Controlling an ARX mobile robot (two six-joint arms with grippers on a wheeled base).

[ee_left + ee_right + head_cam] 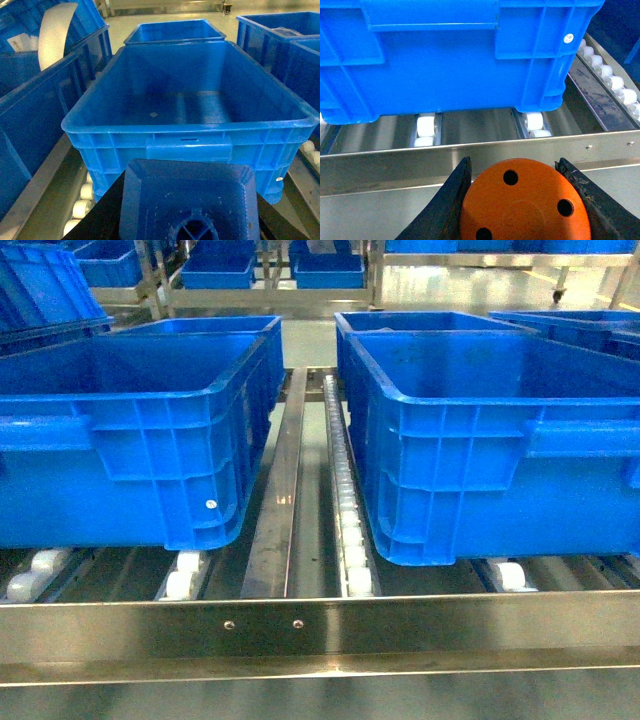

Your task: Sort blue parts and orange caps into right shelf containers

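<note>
In the left wrist view my left gripper (190, 186) is shut on a blue part (175, 200), its dark fingers (107, 215) showing at both sides of the block. Just beyond stands an open blue container (190, 131), with only a small scrap on its floor. My right gripper (513, 169) is shut on an orange cap (525, 205), whose flat holed top faces the camera. It is held low in front of the shelf's steel front rail (470, 160), below a container's ribbed wall (445, 65). Neither gripper shows in the head view, where two containers (130, 430) (490, 440) stand side by side on the shelf (320, 635).
White rollers (350, 530) and a steel divider rail (280, 500) run between the two crates. More blue crates (30, 115) (285, 50) flank the left wrist's crate, one holding a white curved sheet (52, 32). Further racks with crates (220, 270) stand behind.
</note>
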